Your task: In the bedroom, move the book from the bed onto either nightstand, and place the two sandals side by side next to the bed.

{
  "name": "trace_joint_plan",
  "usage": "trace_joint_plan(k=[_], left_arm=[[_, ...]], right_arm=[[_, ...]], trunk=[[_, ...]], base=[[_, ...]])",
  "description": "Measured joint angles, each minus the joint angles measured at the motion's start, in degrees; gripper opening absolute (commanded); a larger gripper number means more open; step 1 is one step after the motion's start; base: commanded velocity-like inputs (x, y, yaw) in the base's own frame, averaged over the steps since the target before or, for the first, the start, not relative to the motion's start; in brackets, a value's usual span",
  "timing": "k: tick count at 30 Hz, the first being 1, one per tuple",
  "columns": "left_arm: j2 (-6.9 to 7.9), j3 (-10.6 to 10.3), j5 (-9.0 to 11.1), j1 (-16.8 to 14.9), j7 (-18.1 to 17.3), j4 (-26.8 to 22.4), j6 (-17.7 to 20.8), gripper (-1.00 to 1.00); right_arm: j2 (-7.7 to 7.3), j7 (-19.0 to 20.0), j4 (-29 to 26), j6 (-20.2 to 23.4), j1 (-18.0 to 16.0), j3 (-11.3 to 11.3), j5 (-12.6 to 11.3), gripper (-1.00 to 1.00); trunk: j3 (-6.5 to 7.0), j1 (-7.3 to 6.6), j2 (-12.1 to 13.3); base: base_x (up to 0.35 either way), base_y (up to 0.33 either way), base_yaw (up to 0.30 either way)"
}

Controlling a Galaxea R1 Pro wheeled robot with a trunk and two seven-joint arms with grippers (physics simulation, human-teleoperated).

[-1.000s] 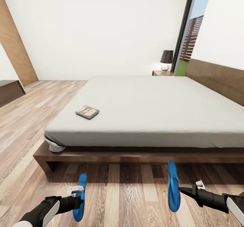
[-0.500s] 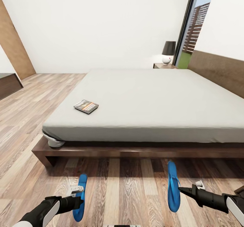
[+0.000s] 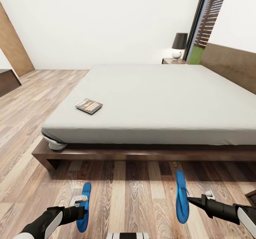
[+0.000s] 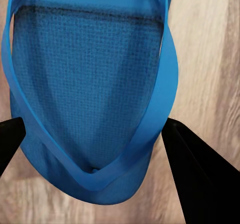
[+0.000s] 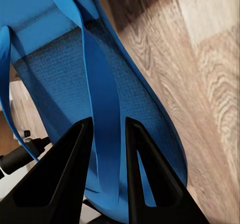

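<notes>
Both grippers carry a sandal: in the head view the left gripper (image 3: pixel 79 210), at lower left, holds one blue sandal (image 3: pixel 84 207) with its toe end toward the robot, and the right gripper (image 3: pixel 193 200), at lower right, holds the other sandal (image 3: pixel 181 196), both above the wood floor (image 3: pixel 135 196) in front of the bed (image 3: pixel 153 103). The book (image 3: pixel 89 106) lies on the mattress left of centre, and a nightstand (image 3: pixel 174 61) with a lamp (image 3: pixel 179 46) stands at upper right. In the left wrist view the dark fingers (image 4: pixel 192 179) sit at either side of the sandal (image 4: pixel 90 93), seemingly clamping it across its width. In the right wrist view the fingers (image 5: pixel 62 179) pinch the sandal's strap (image 5: pixel 102 129). The sandal step appears to be in hand; next, both should be lowered flat onto the floor, close together and parallel beside the bed, then released before fetching the book.
</notes>
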Motion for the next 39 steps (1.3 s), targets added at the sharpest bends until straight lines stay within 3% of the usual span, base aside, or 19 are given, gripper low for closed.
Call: trace_joint_plan(k=[20, 28, 29, 32, 35, 39], left_arm=[[0.00, 0.00, 0.00, -0.01, 0.00, 0.00, -0.03, -1.00], [0.26, 0.66, 0.07, -0.20, 0.30, -0.38, 0.27, -1.00], [0.32, 0.68, 0.05, -0.33, 0.78, -0.50, 0.44, -1.00], [0.33, 0.76, 0.18, -4.32, 8.79, -0.68, 3.38, -1.00], [0.54, 0.64, 0.23, -6.56, 11.17, -0.68, 6.79, -1.00], [1.83, 0.56, 0.02, -6.96, 15.00, -0.69, 7.52, -1.00]], right_arm=[[0.00, 0.05, 0.00, 0.00, -0.01, -0.01, -0.08, -1.00], [0.00, 0.05, -0.01, 0.05, -0.02, 0.00, -0.16, -1.00], [0.00, 0.05, -0.01, 0.05, -0.02, 0.00, -0.17, -1.00], [0.00, 0.05, -0.08, 0.05, 0.00, 0.01, -0.16, -1.00], [0.00, 0.05, -0.09, 0.05, 0.00, -0.02, -0.18, -1.00], [0.00, 0.05, -0.09, 0.03, -0.02, -0.04, -0.14, -1.00]], trunk=[[-4.43, 0.52, -0.27], [-4.44, 0.51, -0.27], [-4.44, 0.51, -0.27], [-4.43, 0.51, -0.27], [-4.44, 0.51, -0.27], [-4.44, 0.51, -0.27]], base=[[0.000, 0.000, 0.000], [0.000, 0.000, 0.000], [0.000, 0.000, 0.000], [0.000, 0.000, 0.000], [0.000, 0.000, 0.000], [0.000, 0.000, 0.000]])
